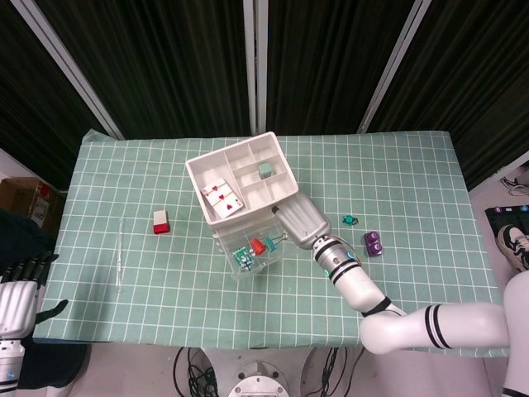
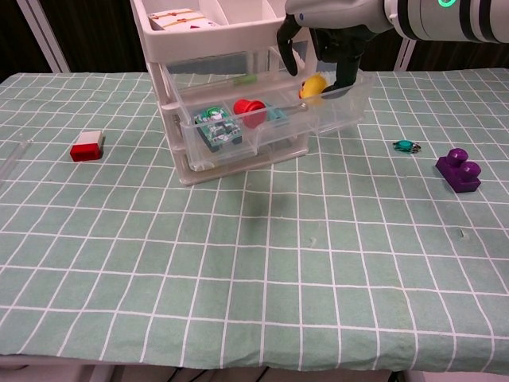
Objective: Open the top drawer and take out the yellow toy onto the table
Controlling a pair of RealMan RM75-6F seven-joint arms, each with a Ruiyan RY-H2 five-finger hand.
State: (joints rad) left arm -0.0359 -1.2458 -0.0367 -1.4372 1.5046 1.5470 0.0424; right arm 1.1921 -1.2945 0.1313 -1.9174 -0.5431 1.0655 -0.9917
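Note:
The clear drawer unit (image 2: 238, 151) stands mid-table with its top drawer (image 2: 350, 107) pulled out toward me. The yellow toy (image 2: 313, 84) lies at the drawer's right end. My right hand (image 2: 322, 36) hangs over that end, with its dark fingers (image 2: 347, 64) reaching down on both sides of the toy and still apart; I see no grip. In the head view the right hand (image 1: 302, 222) covers the toy. My left hand (image 1: 21, 285) rests off the table's near left corner, its fingers spread and holding nothing.
The drawer also holds a red toy (image 2: 250, 111) and a green board (image 2: 216, 126). A red-and-white block (image 2: 87, 146) lies to the left. A teal trinket (image 2: 407, 145) and a purple brick (image 2: 459, 169) lie to the right. Playing cards (image 1: 221, 197) sit in the white top tray (image 1: 277, 157).

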